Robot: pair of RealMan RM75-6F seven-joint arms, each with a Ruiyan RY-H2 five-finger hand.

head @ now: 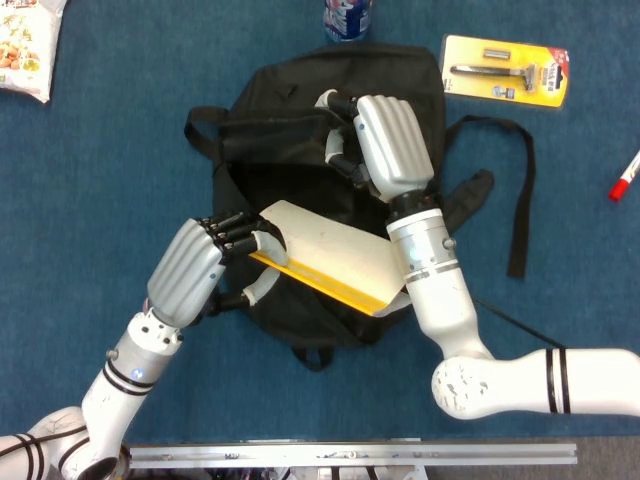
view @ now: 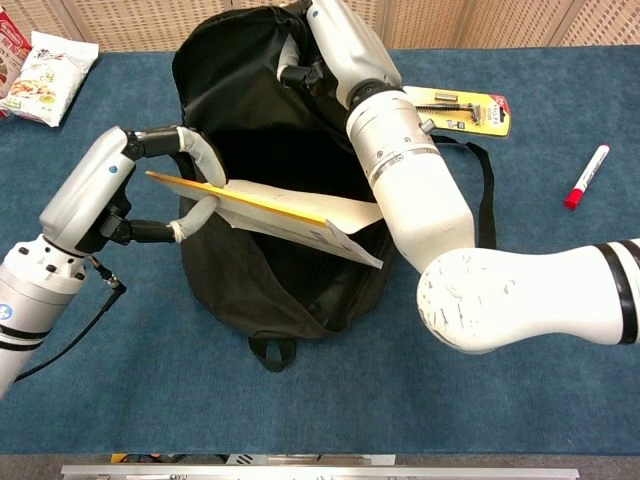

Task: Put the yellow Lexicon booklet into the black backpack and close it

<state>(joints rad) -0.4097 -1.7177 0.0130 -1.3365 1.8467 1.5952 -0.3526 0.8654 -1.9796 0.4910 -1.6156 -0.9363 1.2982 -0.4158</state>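
The black backpack (head: 300, 120) (view: 250, 110) lies in the middle of the blue table with its mouth held open. My right hand (head: 385, 140) (view: 335, 45) grips the upper flap of the opening and lifts it. My left hand (head: 205, 265) (view: 130, 195) pinches the left end of the yellow Lexicon booklet (head: 335, 255) (view: 290, 215). The booklet hangs tilted over the open mouth, its far end reaching over the bag's right rim beside my right forearm. Its yellow spine faces the front.
A carded razor pack (head: 507, 70) (view: 462, 108) lies at the back right, a red marker (head: 625, 177) (view: 586, 177) at the far right. A snack bag (head: 25, 45) (view: 45, 65) sits back left and a drink can behind the backpack. A loose strap (head: 520, 190) trails right.
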